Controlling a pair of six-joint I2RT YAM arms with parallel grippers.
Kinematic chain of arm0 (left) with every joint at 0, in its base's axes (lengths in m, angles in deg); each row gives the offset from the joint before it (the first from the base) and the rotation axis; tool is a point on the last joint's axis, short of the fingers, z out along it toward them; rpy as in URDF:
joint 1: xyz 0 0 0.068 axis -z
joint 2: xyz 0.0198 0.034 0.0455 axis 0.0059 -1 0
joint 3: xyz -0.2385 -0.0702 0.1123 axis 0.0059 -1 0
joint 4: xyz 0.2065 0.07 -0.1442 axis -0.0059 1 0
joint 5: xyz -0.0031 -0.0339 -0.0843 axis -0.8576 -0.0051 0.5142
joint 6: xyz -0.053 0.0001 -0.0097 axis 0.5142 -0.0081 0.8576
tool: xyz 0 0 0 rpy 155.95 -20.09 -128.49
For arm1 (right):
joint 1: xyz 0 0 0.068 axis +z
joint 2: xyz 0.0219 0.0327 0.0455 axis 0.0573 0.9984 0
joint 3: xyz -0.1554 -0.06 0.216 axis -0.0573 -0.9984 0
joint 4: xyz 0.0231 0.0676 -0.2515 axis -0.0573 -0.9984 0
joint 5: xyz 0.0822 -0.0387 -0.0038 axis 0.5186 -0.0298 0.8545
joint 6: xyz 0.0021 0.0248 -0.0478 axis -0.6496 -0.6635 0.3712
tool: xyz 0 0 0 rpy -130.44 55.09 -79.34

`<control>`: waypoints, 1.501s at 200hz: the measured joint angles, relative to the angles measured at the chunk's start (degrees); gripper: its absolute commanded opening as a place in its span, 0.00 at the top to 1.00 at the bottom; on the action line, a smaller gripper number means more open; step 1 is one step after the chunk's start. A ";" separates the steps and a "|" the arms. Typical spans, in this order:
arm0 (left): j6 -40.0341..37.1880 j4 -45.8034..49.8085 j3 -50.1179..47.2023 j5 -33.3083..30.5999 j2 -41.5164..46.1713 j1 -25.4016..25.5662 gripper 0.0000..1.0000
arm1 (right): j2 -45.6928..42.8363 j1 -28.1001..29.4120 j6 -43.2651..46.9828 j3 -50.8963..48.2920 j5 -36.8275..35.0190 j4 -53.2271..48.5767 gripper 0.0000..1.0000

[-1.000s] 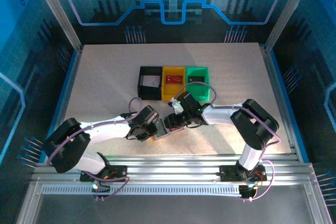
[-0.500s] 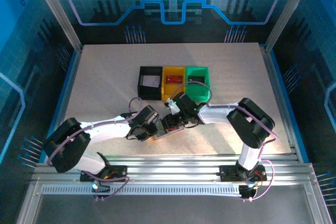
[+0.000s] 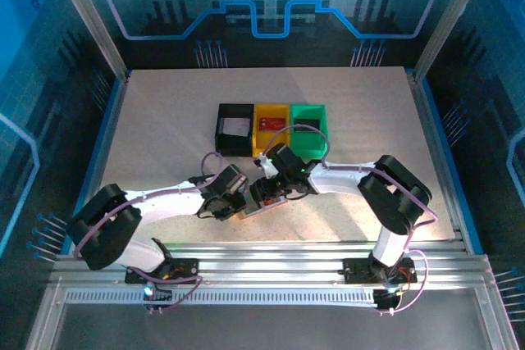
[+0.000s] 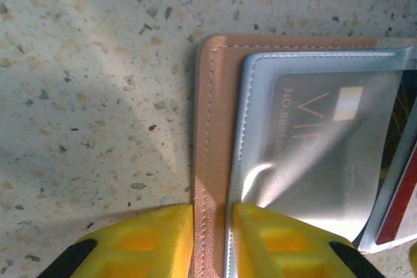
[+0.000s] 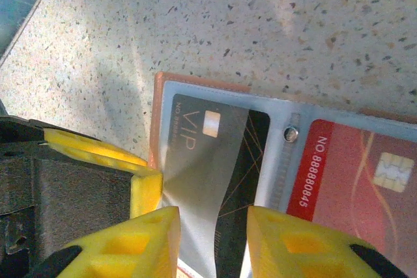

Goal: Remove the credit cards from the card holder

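The left end effector is closed on the card holder's tan left edge, pinning it open at the table's front middle. The right end effector straddles the grey-black card, jaws apart; whether it grips, I cannot tell. Pulling has not begun: next, slide that card clear of its pocket. A red card sits rightward; bare table lies right, bins just behind.

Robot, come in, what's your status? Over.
Left tool at card holder edge, grip unclear. Right tool open over black card. Red card in its pocket. Tools close together.
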 measured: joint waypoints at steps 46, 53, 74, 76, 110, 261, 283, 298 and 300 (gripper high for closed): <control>0.00 -0.04 -0.07 0.02 0.00 0.00 0.77 | 1.29 0.44 0.02 0.57 -0.92 -0.31 0.68; 0.00 -0.07 -0.09 0.02 0.00 0.00 0.78 | 1.29 0.44 0.04 0.57 -1.27 -0.48 0.68; 0.00 -0.07 -0.09 0.02 0.00 0.00 0.78 | 1.29 0.44 0.04 0.57 -2.58 -0.61 0.68; 0.00 -0.07 -0.09 0.02 0.00 0.00 0.77 | 1.29 0.44 0.04 0.57 -2.67 -0.61 0.68; 0.00 -0.07 -0.09 0.02 0.00 0.00 0.78 | 1.29 0.44 0.07 0.57 -3.04 -0.61 0.68; 0.00 -0.09 -0.09 0.04 0.00 0.00 0.78 | 2.99 1.29 0.55 0.92 -2.40 -0.35 0.72; 0.00 -0.09 -0.09 0.02 0.00 0.00 0.78 | 3.17 1.25 0.68 0.94 -2.43 -0.31 0.76; 0.00 -0.09 -0.09 0.04 0.00 0.00 0.78 | 3.43 1.05 0.70 0.94 -2.32 -0.17 0.79; 0.00 -0.09 -0.09 0.04 0.00 0.00 0.78 | 3.43 1.05 0.70 0.94 -2.23 -0.13 0.79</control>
